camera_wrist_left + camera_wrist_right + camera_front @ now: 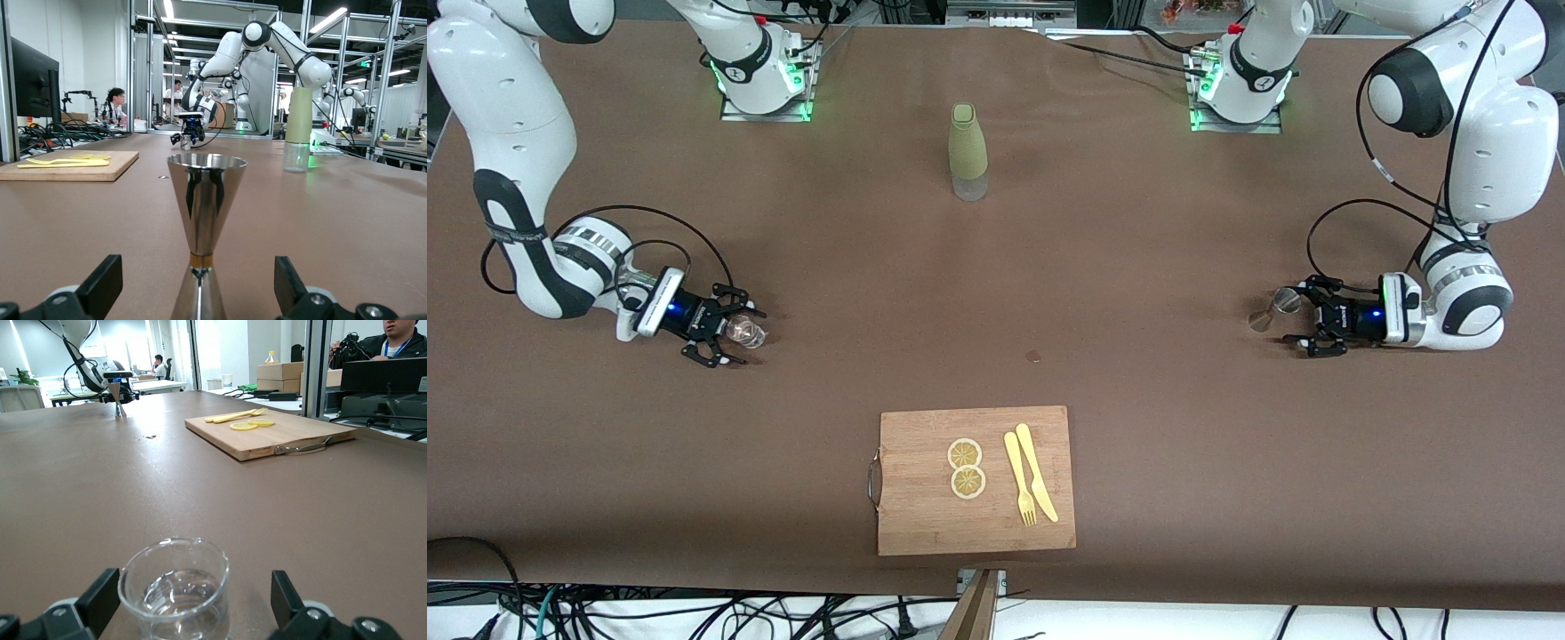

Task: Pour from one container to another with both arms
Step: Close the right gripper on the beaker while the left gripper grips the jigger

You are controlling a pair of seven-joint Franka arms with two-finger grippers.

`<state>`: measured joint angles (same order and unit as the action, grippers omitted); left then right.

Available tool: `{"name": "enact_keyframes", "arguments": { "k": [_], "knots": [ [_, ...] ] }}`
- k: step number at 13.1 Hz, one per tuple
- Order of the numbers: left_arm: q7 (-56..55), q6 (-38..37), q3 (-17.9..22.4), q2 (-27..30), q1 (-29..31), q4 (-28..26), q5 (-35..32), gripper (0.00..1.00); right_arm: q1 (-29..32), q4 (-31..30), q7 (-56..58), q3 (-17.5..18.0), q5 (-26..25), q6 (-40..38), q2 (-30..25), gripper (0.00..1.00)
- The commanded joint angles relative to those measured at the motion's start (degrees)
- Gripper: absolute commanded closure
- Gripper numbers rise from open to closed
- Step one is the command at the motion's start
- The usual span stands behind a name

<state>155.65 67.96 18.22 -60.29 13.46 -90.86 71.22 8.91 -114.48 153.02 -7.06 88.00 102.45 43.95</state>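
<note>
The right end effector (734, 338) is held low at the right arm's end of the worktop (1138, 267), its fingers spread wide on either side of a small clear glass (745, 332) without touching it. The left end effector (1303, 322) is likewise held low at the left arm's end, its fingers parted around a steel jigger (1273, 307) that stands upright, and no grip has yet been made. Taking the cutting board (975, 480) as landmark, both vessels lie farther from the front camera than it, one toward each arm's end. A tall bottle (968, 153) stands farther still, roughly in line with the board.

The step in hand is judged to be the grasping of both vessels. The jigger should be taken at its narrow waist, where the two cones meet, so that it cannot tilt. The glass should be centred between the fingers before closing, and squeezed gently, since its smooth wall may slip. Both should be lifted level, as a little liquid appears to lie in the glass.
</note>
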Motion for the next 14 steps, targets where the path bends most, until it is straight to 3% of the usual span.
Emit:
{"name": "enact_keyframes", "arguments": {
  "k": [1, 3, 5, 8, 11, 14],
  "knots": [
    [5.89, 2.00, -0.46, 0.79, -1.41, -3.18, 1.99, 0.00, -0.73, -0.75, 1.32, -0.15, 1.48, 0.38, -0.09, 0.00],
    [5.80, 2.09, -0.73, 1.23, -1.68, -3.10, 2.00, 0.00, -0.74, -0.57, 1.32, -0.06, 1.56, 0.38, 0.43, 0.00],
    [5.63, 2.35, -0.73, 1.23, -2.38, -3.18, 1.65, 0.00, -0.82, -0.48, 1.32, 0.11, 1.56, 0.30, 0.52, 0.07],
    [5.10, 2.35, -0.64, 2.28, -2.38, -3.01, 1.12, 0.00, -1.00, -0.22, 1.32, 0.20, 1.56, -0.14, 0.52, 0.26],
    [4.84, 2.18, -0.55, 2.72, -2.38, -3.10, 1.12, 0.00, -1.00, 0.22, 1.23, 0.55, 1.56, -0.41, 0.52, 0.63],
    [4.14, 2.26, -0.55, 2.64, -2.38, -3.88, 1.12, 0.00, -1.00, 0.66, 1.05, 0.55, 1.48, -0.41, 0.53, 0.75]
  ]
}}
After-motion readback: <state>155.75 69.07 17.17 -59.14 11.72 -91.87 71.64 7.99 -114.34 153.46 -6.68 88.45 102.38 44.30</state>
